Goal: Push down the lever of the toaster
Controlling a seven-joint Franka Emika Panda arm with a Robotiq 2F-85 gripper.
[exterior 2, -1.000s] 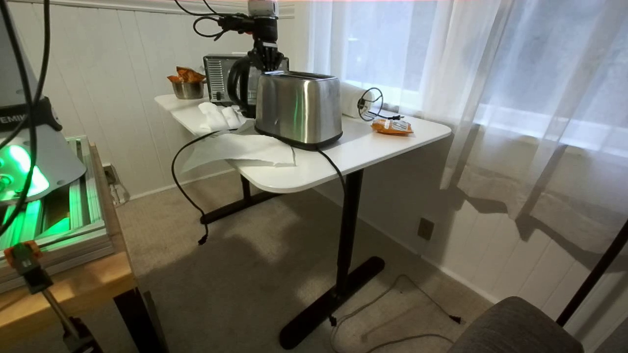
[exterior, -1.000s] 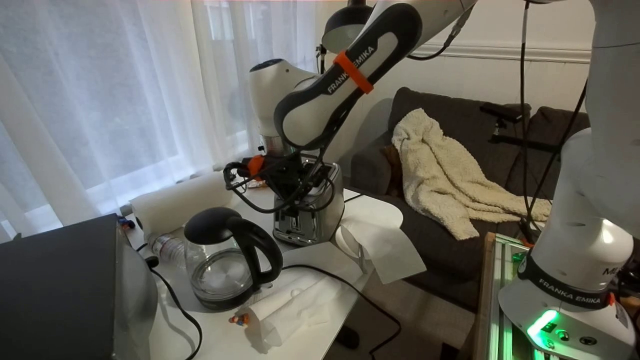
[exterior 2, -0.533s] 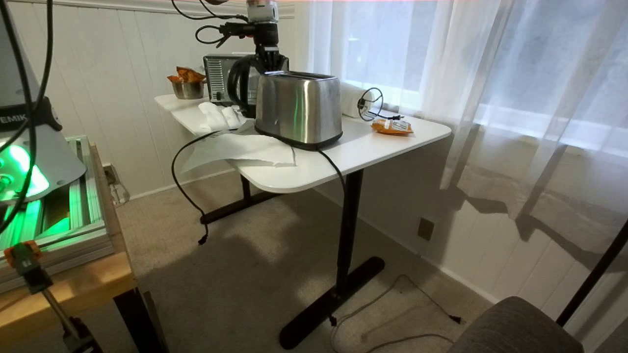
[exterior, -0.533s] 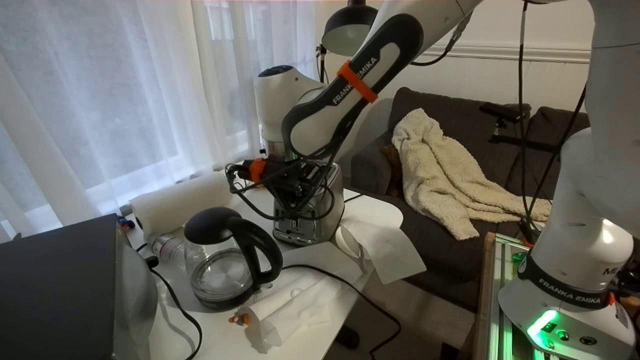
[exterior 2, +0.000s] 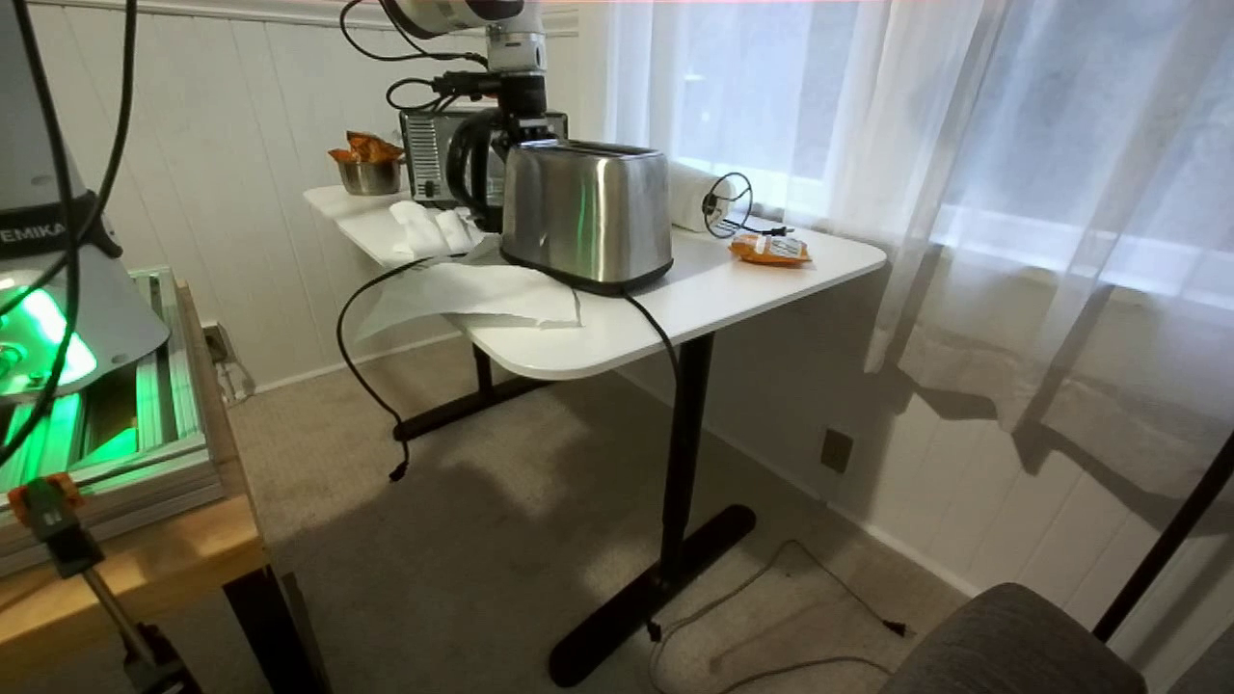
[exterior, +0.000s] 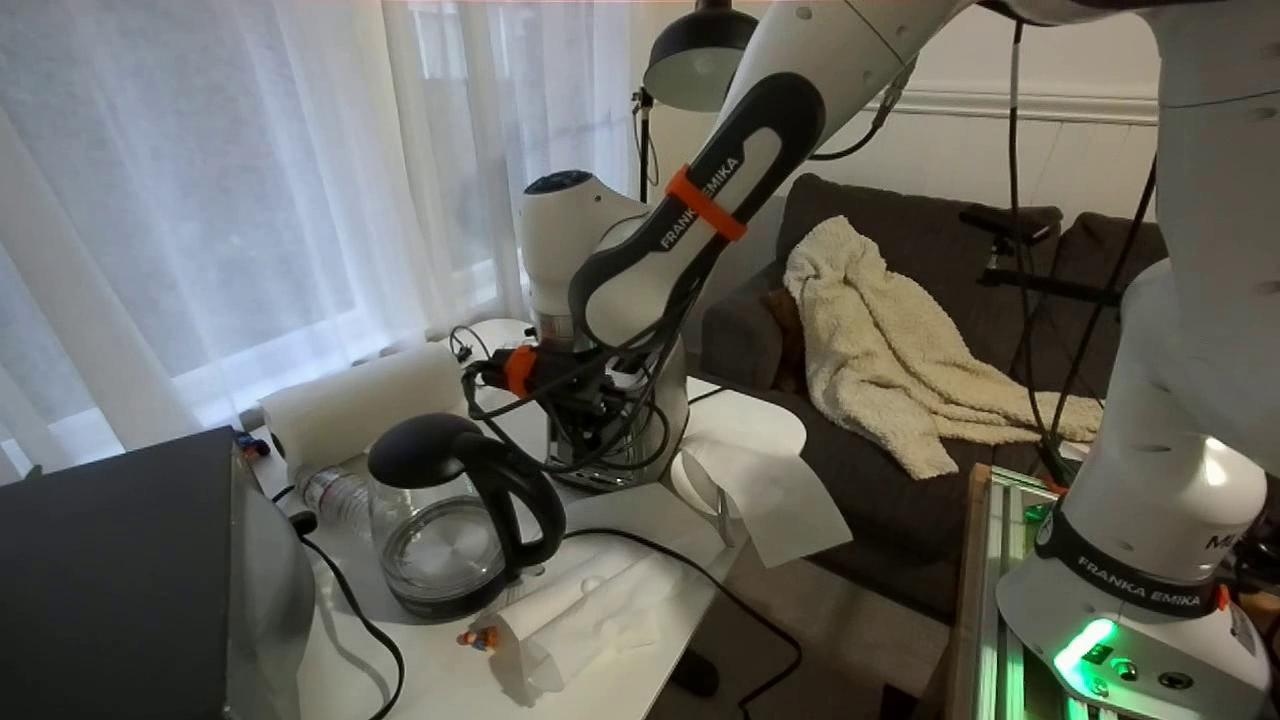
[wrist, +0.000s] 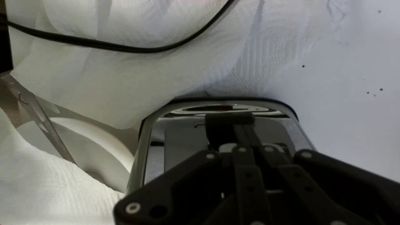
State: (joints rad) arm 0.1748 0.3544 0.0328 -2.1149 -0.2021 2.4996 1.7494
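Note:
A silver toaster (exterior 2: 588, 217) stands upright on the white table; its side also shows in an exterior view (exterior: 672, 425). In the wrist view its end panel (wrist: 184, 143) faces me, with a wide dark lever (wrist: 219, 119). My gripper (wrist: 245, 128) has its two fingers together, tips right at the lever's right half; I cannot tell whether they touch it. Nothing shows between the fingers. In an exterior view the gripper (exterior: 592, 430) hangs pointing down before the toaster's end. In both exterior views the lever is hidden; in one the fingertips are hidden behind the toaster.
A glass kettle (exterior: 445, 545) with a black handle stands near the toaster's lever end. A dark oven (exterior: 120, 570) and a paper towel roll (exterior: 365, 400) are beyond it. Loose paper (exterior: 770, 490) and a black cord (exterior: 700, 575) lie beside the toaster. An orange packet (exterior 2: 771, 251) lies behind.
The arm and gripper have moved down along the toaster's end. The fingers, earlier showing above the toaster's rim, are now mostly hidden behind it. The toaster has not moved.

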